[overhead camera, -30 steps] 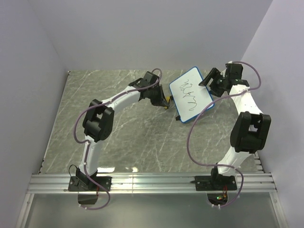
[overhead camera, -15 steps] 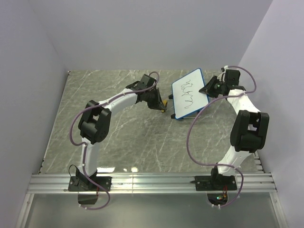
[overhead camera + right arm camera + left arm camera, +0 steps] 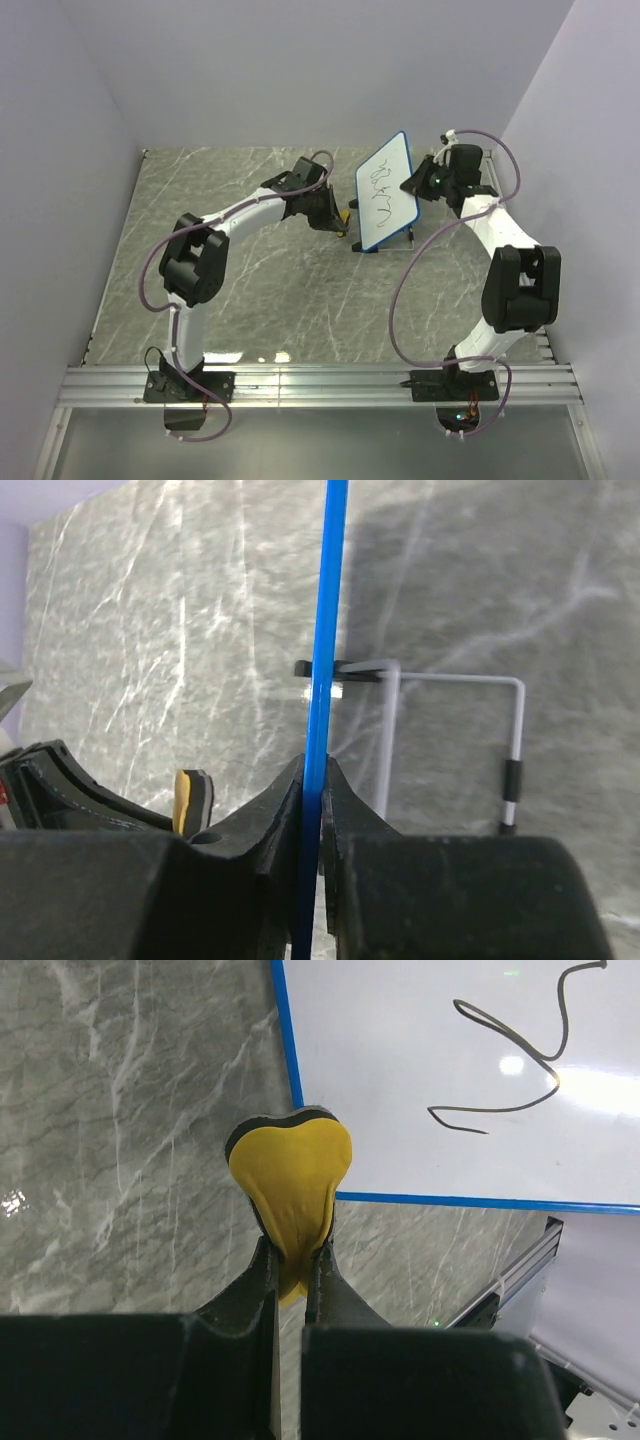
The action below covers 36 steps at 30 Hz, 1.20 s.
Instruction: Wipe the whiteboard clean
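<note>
**Sam:** What does the left end effector (image 3: 292, 1257) have?

**Mia:** A little yellow eraser piece (image 3: 292, 1172). The two fingers are squeezed almost shut on its thin bottom end. That leaves the fat round end sticking out in front, ready to rub.

**Sam:** Is it on the whiteboard (image 3: 385, 195) yet?

**Mia:** It sits right by the blue rim, close to a corner. I can't tell if it touches.

**Sam:** Why is the board tipped up and not lying flat on the bench (image 3: 250, 290)?

**Mia:** It rests on a wire stand, and the right end effector (image 3: 312, 780) is pinching its far edge. Its fingers are nearly closed, with only the thin blue rim between them. It holds the board steady, with the white face turned toward the eraser. I think that is so the board won't slide away when it gets pushed.

**Sam:** Is any of it clean?

**Mia:** No. The black scribbles (image 3: 510, 1080) look whole, so I think the rubbing has not started.
</note>
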Tool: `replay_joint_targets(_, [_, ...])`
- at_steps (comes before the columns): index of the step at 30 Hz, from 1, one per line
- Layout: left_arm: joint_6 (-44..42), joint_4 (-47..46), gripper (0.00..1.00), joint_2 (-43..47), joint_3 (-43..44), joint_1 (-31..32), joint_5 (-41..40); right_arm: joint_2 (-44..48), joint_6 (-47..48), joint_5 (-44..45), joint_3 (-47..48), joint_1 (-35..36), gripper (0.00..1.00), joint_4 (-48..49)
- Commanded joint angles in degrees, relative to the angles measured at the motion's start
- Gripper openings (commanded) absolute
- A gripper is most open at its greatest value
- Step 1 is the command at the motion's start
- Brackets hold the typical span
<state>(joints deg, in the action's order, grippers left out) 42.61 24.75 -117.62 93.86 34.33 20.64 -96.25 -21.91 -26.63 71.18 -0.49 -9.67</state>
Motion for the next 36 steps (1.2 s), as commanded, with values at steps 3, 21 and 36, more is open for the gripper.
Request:
replay_joint_targets(3, [-1.6, -1.0, 0.00, 5.8, -2.1, 0.1, -1.0, 0.4, 3.6, -1.9, -4.9, 6.4, 0.00, -9.2])
replay_joint_targets(21, [-2.5, -0.9, 0.00, 9.6, -3.2, -3.4, -4.0, -0.8, -8.0, -13.5, -7.3, 28.8, 0.00, -4.0])
replay_joint_targets(36, [2.6, -10.9, 0.00, 11.5, -14.1, -5.7, 2.6, -9.1, -9.5, -9.9, 1.0, 29.6, 0.00, -7.9])
